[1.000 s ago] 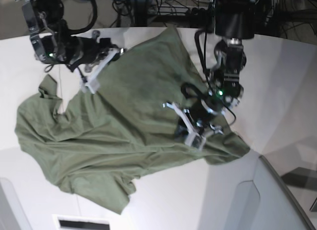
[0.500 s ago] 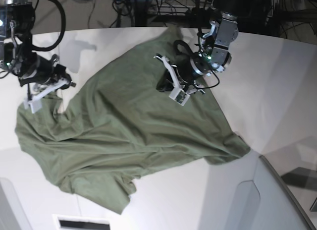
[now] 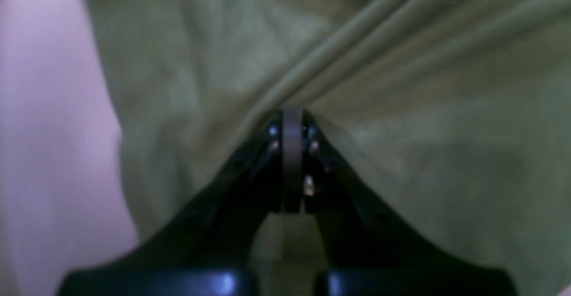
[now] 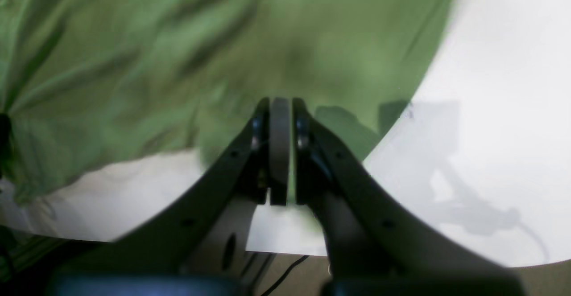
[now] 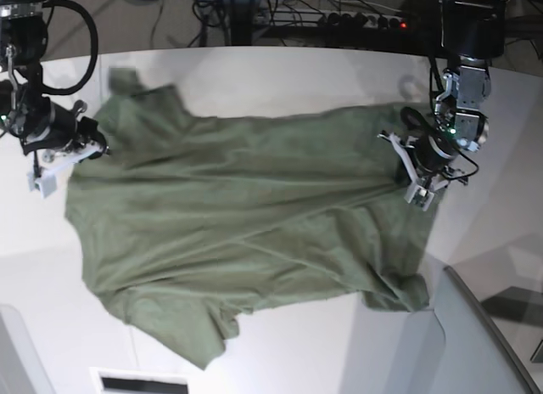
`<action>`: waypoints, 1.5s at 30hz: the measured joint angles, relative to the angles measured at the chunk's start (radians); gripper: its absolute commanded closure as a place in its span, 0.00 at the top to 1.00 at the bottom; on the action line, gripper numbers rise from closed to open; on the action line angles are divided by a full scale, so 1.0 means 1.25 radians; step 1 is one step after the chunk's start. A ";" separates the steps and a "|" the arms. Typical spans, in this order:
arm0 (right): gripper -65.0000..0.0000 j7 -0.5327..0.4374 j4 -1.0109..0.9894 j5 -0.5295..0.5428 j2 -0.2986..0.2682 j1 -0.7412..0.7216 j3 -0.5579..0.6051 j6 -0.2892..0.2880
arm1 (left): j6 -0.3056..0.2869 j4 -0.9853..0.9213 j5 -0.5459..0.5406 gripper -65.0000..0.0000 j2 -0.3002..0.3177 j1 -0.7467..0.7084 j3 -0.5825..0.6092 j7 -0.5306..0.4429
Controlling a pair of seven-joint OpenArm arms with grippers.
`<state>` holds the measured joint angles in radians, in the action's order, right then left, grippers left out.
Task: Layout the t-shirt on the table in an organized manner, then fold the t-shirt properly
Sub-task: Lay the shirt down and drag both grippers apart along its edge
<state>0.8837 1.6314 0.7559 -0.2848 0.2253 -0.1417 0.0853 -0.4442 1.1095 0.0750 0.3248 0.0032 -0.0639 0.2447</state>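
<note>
The olive-green t-shirt (image 5: pixel 246 207) lies spread wide across the white table (image 5: pixel 280 80), pulled taut between both grippers. My left gripper (image 5: pixel 402 166) is at the shirt's right edge in the base view. In the left wrist view it (image 3: pixel 292 114) is shut on a pinch of t-shirt (image 3: pixel 401 153), and folds fan out from the tips. My right gripper (image 5: pixel 100 148) is at the shirt's left edge. The right wrist view shows it (image 4: pixel 281 102) shut on the t-shirt (image 4: pixel 178 42), with bare table (image 4: pixel 490 86) to its right. The lower hem is rumpled near the front.
A grey angled panel (image 5: pixel 475 343) with a dark edge rises at the front right, close to the shirt's lower right corner. Cables and equipment (image 5: pixel 297 16) crowd the space beyond the table's curved far edge. A white box (image 5: pixel 140 381) sits at the front edge.
The two grippers have moved far apart, the left one to the right side and the right one to the left edge. The bunched shirt is now stretched out wide.
</note>
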 measured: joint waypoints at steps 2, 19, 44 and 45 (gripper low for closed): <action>0.01 -0.001 0.000 -0.001 0.000 -0.004 0.000 0.000 | -0.001 0.038 0.001 0.00 -0.007 -0.012 0.001 0.009; 0.01 0.003 -0.146 -0.004 -0.001 -0.024 0.002 -0.029 | -0.005 0.151 0.000 0.00 -0.067 -0.149 -0.100 -0.003; 0.01 -0.022 -0.306 -0.095 0.005 -0.076 -0.081 -0.171 | -0.004 0.151 0.003 0.00 -0.060 -0.143 -0.201 -0.001; 0.01 -0.020 -0.305 -0.095 0.004 -0.070 -0.088 -0.171 | -0.004 0.151 0.003 0.00 -0.060 -0.143 -0.201 0.000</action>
<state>0.8581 1.2507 0.6376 -0.2798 0.1371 -0.2520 -0.1287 -0.4492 1.2984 0.0788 0.2493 -0.1757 -0.3157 0.2443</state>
